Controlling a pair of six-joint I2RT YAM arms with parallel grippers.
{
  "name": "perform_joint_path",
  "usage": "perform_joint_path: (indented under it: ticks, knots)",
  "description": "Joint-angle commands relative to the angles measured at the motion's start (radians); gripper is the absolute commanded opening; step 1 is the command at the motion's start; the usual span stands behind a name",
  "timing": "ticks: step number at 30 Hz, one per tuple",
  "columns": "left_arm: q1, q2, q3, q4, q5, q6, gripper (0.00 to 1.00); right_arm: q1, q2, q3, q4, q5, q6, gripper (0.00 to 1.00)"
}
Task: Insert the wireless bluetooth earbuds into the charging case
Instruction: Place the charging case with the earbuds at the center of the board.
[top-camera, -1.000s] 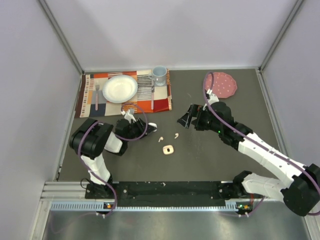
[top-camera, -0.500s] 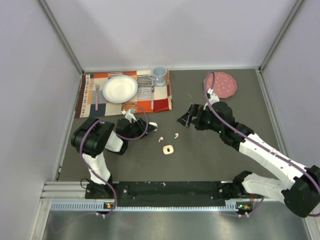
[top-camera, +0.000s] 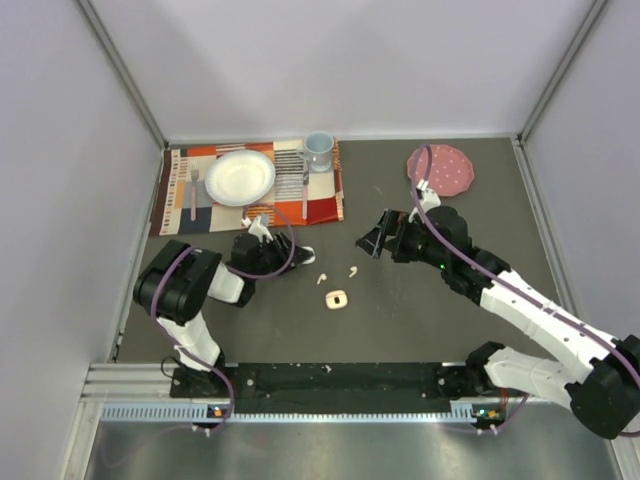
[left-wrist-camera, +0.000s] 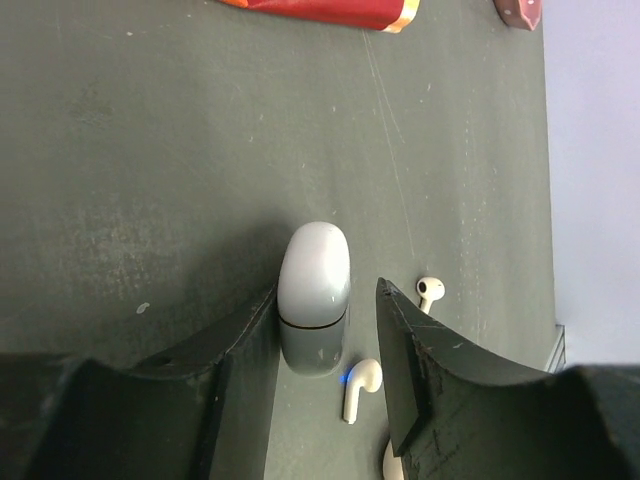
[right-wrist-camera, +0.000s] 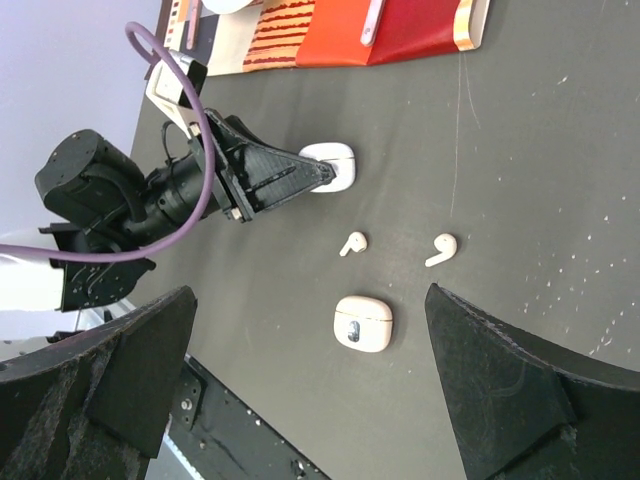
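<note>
A white closed charging case (top-camera: 304, 252) lies on the dark table; in the left wrist view it (left-wrist-camera: 313, 290) sits between the fingers of my left gripper (left-wrist-camera: 327, 292), which is open around it, with a gap on the right side. Two white earbuds (top-camera: 322, 277) (top-camera: 353, 270) lie loose just right of it, also seen in the left wrist view (left-wrist-camera: 362, 385) (left-wrist-camera: 430, 290). A second, cream charging case (top-camera: 336, 299) lies closed nearer the front. My right gripper (top-camera: 373, 240) hovers wide open and empty above the cream case (right-wrist-camera: 364, 323) and the earbuds (right-wrist-camera: 351, 243) (right-wrist-camera: 442, 248).
A striped placemat (top-camera: 322, 207) at the back left holds a white plate (top-camera: 240, 177), a blue mug (top-camera: 318, 150), a fork (top-camera: 193, 190) and another utensil (top-camera: 305, 195). A pink dotted disc (top-camera: 440, 168) lies at the back right. Walls enclose the table.
My left arm's elbow has shifted slightly to the left while its gripper stays at the white case. The right arm, cases and earbuds have barely moved.
</note>
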Motion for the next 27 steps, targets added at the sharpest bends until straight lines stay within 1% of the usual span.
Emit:
perform_joint_path:
  ticks: [1, 6, 14, 20, 23, 24, 27]
  knots:
    - [0.007, -0.032, 0.014, -0.098, -0.037, 0.056, 0.48, 0.000, -0.027, 0.002, 0.036, -0.001, -0.001, 0.99]
    - [0.015, -0.075, 0.008, -0.141, -0.062, 0.083, 0.49, -0.002, -0.027, -0.005, 0.035, 0.001, -0.005, 0.99]
    - [0.016, -0.179, 0.018, -0.296, -0.109, 0.160, 0.52, 0.000, -0.010, -0.013, 0.036, -0.005, -0.008, 0.99]
    - [0.018, -0.295, 0.014, -0.367, -0.157, 0.212, 0.55, 0.000, 0.003, -0.008, 0.035, -0.007, -0.018, 0.99]
    - [0.021, -0.374, 0.041, -0.471, -0.172, 0.275, 0.56, 0.000, 0.017, -0.016, 0.036, 0.007, -0.019, 0.99]
    - [0.021, -0.395, 0.054, -0.530, -0.175, 0.292, 0.57, 0.000, 0.025, -0.013, 0.038, 0.010, -0.022, 0.99]
    - [0.024, -0.487, 0.084, -0.603, -0.181, 0.336, 0.57, 0.000, 0.062, 0.001, 0.039, -0.002, -0.034, 0.99]
